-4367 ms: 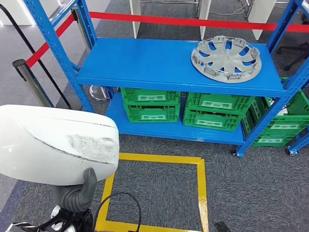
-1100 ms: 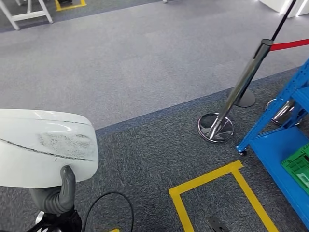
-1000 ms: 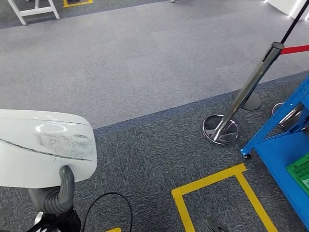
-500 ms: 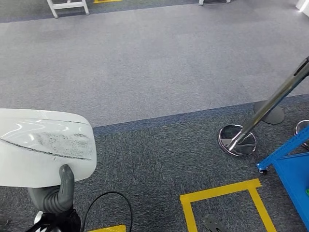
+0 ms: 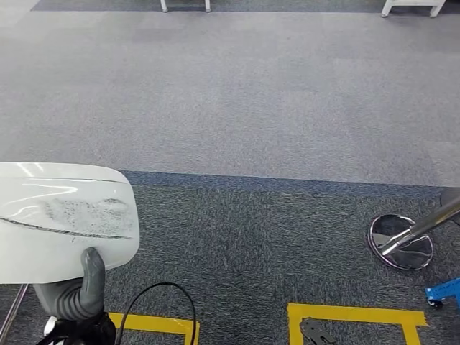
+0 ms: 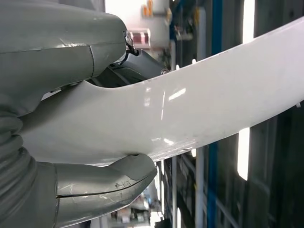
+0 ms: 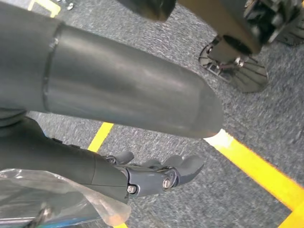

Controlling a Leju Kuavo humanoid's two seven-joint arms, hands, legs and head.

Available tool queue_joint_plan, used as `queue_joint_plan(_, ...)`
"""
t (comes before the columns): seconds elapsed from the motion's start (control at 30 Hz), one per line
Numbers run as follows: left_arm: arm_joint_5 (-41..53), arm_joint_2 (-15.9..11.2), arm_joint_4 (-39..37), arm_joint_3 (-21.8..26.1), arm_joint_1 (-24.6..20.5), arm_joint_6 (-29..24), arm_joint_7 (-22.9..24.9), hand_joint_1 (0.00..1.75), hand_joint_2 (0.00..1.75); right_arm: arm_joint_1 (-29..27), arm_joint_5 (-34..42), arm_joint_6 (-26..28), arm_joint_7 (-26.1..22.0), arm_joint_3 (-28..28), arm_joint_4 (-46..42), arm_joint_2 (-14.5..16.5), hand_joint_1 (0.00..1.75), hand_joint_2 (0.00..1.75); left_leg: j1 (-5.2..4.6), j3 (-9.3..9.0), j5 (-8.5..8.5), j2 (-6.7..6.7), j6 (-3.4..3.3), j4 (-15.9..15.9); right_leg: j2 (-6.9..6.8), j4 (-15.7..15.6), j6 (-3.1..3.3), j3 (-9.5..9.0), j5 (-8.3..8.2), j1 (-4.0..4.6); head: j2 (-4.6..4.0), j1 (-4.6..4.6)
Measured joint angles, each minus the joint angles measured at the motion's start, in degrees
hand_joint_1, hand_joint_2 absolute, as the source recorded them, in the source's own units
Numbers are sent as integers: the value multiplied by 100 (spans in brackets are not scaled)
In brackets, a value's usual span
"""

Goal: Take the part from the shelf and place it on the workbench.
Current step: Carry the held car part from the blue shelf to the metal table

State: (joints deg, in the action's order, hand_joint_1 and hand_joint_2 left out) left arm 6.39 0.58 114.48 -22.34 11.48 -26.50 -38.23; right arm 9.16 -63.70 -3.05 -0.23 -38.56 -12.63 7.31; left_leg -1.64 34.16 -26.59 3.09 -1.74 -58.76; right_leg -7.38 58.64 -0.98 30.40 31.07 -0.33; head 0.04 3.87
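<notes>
The part is a large white curved panel [image 5: 60, 219] with a grey scuffed patch, at the lower left of the head view. My left hand [image 5: 81, 291] grips it from underneath, the grey thumb pressed against its near edge. In the left wrist view the white panel [image 6: 201, 109] runs between the thumb and the fingers of my left hand [image 6: 46, 61]. My right hand [image 7: 150, 175] hangs beside my body above the carpet, its fingers stretched out and holding nothing.
Grey carpet lies ahead, with a darker band near me. A chrome stanchion base [image 5: 400, 241] and a blue shelf foot [image 5: 442, 293] sit at the right edge. Yellow floor tape [image 5: 352, 316] and a black cable [image 5: 157, 302] are at the bottom. White furniture legs [image 5: 184, 6] stand far off.
The camera has turned to the left: the blue shelf and the stanchion have slid out to the right and open carpet has come in. The panel stays in my left hand.
</notes>
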Motion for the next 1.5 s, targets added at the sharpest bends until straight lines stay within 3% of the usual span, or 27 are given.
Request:
queue_joint_plan(0.07,-13,13,24,20,12,9,1,175,175,19,4,3,-1,13,-3,9,0,0,50,-49,37,-133,-53,78,241,173,-53,67,130,-13,0,-22)
queue_joint_plan(0.13,48,34,37,37,7,-5,3,175,175,23,76,14,-19,20,-4,12,0,0,86,-77,50,-265,-88,111,601,789,-85,385,416,-29,0,-53)
queue_joint_plan(0.2,164,43,34,52,8,-27,6,175,175,12,161,20,-33,19,-3,13,0,0,95,-78,43,-421,-102,105,710,1445,-110,773,610,-40,0,-62)
queue_joint_plan(0.23,203,42,32,58,8,-30,6,175,175,13,180,20,-34,17,-3,13,0,0,100,-81,37,-505,-101,99,720,1536,-123,867,558,-45,0,-61)
queue_joint_plan(0.3,227,43,28,63,4,-30,8,175,175,44,188,21,-32,17,-4,13,0,0,126,-89,14,-676,-68,62,777,1078,-153,735,152,-71,0,-60)
queue_joint_plan(0.33,232,43,27,63,-1,-30,10,175,175,65,191,21,-31,18,-4,13,0,0,140,-82,-8,-753,-36,31,910,718,-174,589,-28,-97,0,-64)
queue_joint_plan(0.37,228,43,27,64,-12,-30,19,175,175,81,196,21,-31,19,-4,13,0,0,146,-61,-32,-829,1,-20,1045,400,-181,439,-147,-124,0,-64)
queue_joint_plan(0.43,187,43,27,63,-30,-36,34,175,175,92,210,23,-27,20,-3,14,0,0,152,-7,-45,-958,68,-75,1205,142,-155,296,-165,-144,0,-67)
queue_joint_plan(0.5,88,40,27,62,-20,-58,38,175,175,88,218,29,-21,27,-3,20,0,0,159,27,-29,-1066,114,-100,1089,122,-83,266,-173,-138,0,-68)
queue_joint_plan(0.53,28,37,27,62,-8,-69,33,175,175,85,219,40,-20,33,-4,22,0,0,149,68,-53,-1011,136,-184,1025,113,-47,248,-172,-139,0,-60)
queue_joint_plan(0.63,-123,32,26,62,-19,-70,17,175,175,59,241,88,-34,53,-7,21,0,0,134,418,-407,-547,200,-968,801,77,51,174,-145,-122,0,-2)
queue_joint_plan(0.7,-174,29,16,62,-33,-48,15,175,175,22,275,106,-40,69,-7,21,0,0,153,721,-680,-403,219,-1581,628,72,83,144,-112,-94,0,6)
queue_joint_plan(0.73,-190,28,7,62,-35,-34,15,175,175,3,291,113,-42,75,-7,21,0,0,155,786,-694,-378,213,-1692,543,73,88,130,-95,-85,0,10)
queue_joint_plan(0.8,-214,25,-10,62,-44,-14,15,175,175,-19,311,121,-49,81,-5,21,0,0,144,623,-407,-324,168,-1327,391,72,88,85,-56,-69,0,10)
queue_joint_plan(0.87,-230,26,-19,60,-74,3,14,175,175,-22,325,124,-58,84,-5,21,0,0,80,269,-65,-78,77,-596,259,70,68,25,-7,-45,0,8)
queue_joint_plan(0.93,-258,28,-28,58,-124,26,13,175,175,-23,344,129,-64,85,-5,21,0,0,7,72,-5,138,10,-175,125,60,23,-7,32,-17,0,2)
queue_joint_plan(1.0,-297,30,-44,61,-148,44,13,175,175,-16,370,132,-65,86,-5,21,0,0,-8,44,-44,73,-9,-86,-17,28,-29,-45,55,-3,0,-1)
queue_joint_plan(1.03,-310,32,-53,61,-147,50,11,175,175,-8,381,132,-67,87,-7,21,0,0,10,23,-30,-1,-20,-49,32,34,-58,-59,84,-8,0,-11)
queue_joint_plan(1.1,-326,40,-67,58,-170,57,8,175,175,1,397,133,-75,91,-8,20,0,0,63,-34,-4,-143,-53,18,355,305,-108,53,264,-29,0,-34)
queue_joint_plan(1.13,-328,45,-78,53,-185,61,7,175,175,-4,401,133,-78,92,-8,19,0,0,84,-52,2,-211,-68,33,562,620,-124,220,414,-41,0,-48)
queue_joint_plan(1.17,-330,48,-90,49,-199,64,7,175,175,-17,403,133,-79,93,-8,19,0,0,93,-54,-2,-285,-79,33,670,1002,-133,431,563,-45,0,-55)
queue_joint_plan(1.23,-333,49,-122,41,-202,67,7,175,175,-56,403,134,-74,93,-7,13,0,0,98,-59,-8,-452,-89,31,722,1547,-151,798,660,-45,0,-59)
queue_joint_plan(1.27,-336,49,-137,36,-202,69,6,175,175,-69,404,136,-72,93,-7,6,0,0,101,-66,-12,-542,-86,28,729,1542,-156,859,546,-46,0,-59)
queue_joint_plan(1.3,-340,49,-150,31,-202,72,5,175,175,-73,404,137,-71,93,-7,-3,0,0,106,-79,-19,-632,-75,24,757,1324,-158,816,331,-51,0,-60)
queue_joint_plan(1.37,-346,50,-168,25,-210,79,1,175,175,-70,407,139,-74,94,-7,-19,0,0,113,-95,-49,-788,-29,-4,984,608,-166,565,-112,-83,0,-61)
queue_joint_plan(1.43,-353,50,-182,23,-227,87,-3,175,175,-72,408,139,-77,94,-5,-25,0,0,120,-61,-67,-929,30,-45,1198,160,-142,351,-241,-112,0,-57)
queue_joint_plan(1.5,-360,49,-192,21,-233,95,-4,175,175,-74,408,137,-75,95,-5,-24,0,0,135,-22,-53,-1062,81,-53,1157,87,-85,276,-197,-107,0,-52)
